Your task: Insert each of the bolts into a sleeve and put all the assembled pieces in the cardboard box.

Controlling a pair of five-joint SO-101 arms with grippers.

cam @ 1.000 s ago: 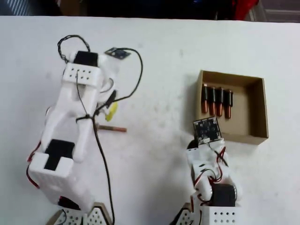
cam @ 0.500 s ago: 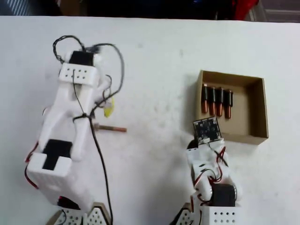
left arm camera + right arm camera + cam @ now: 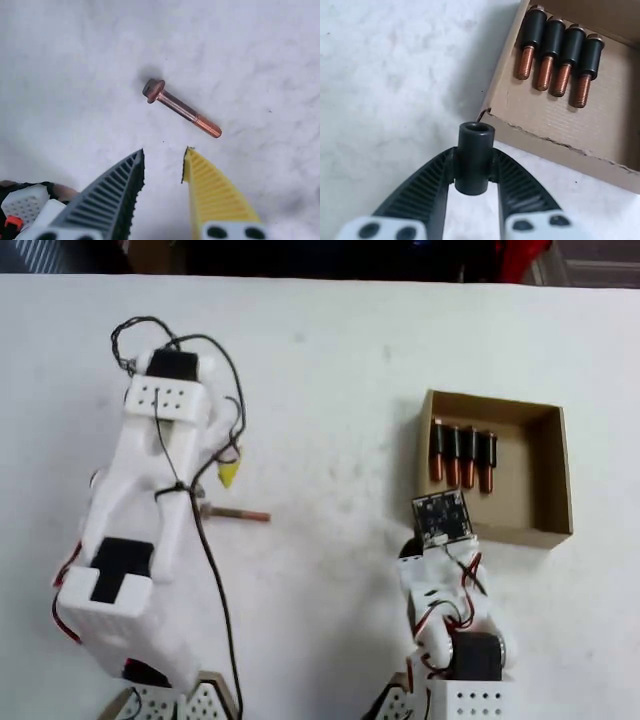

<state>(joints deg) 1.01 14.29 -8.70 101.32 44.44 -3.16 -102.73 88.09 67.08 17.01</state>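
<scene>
A lone copper bolt (image 3: 181,107) lies flat on the white table (image 3: 330,370), and shows just right of the left arm as bolt (image 3: 235,514). My left gripper (image 3: 162,157) hovers open a short way from its threaded end, with nothing between the black and yellow fingers (image 3: 215,195). Its yellow fingertip (image 3: 228,475) hangs just short of the bolt. My right gripper (image 3: 475,165) is shut on an upright black sleeve (image 3: 475,157), open bore upward, beside the near wall of the cardboard box (image 3: 555,145). Several assembled bolt-and-sleeve pieces (image 3: 462,456) lie side by side inside the cardboard box (image 3: 553,465).
The left arm's white body (image 3: 135,530) and its black cable (image 3: 215,570) cover the table's left side. The right arm's base (image 3: 455,650) and wrist camera board (image 3: 440,518) sit just in front of the box. Bare table lies between the two arms.
The left arm's wrist has turned and shifted a little left, swinging its cable and yellow finger. The bolt, the box and the right arm have stayed put.
</scene>
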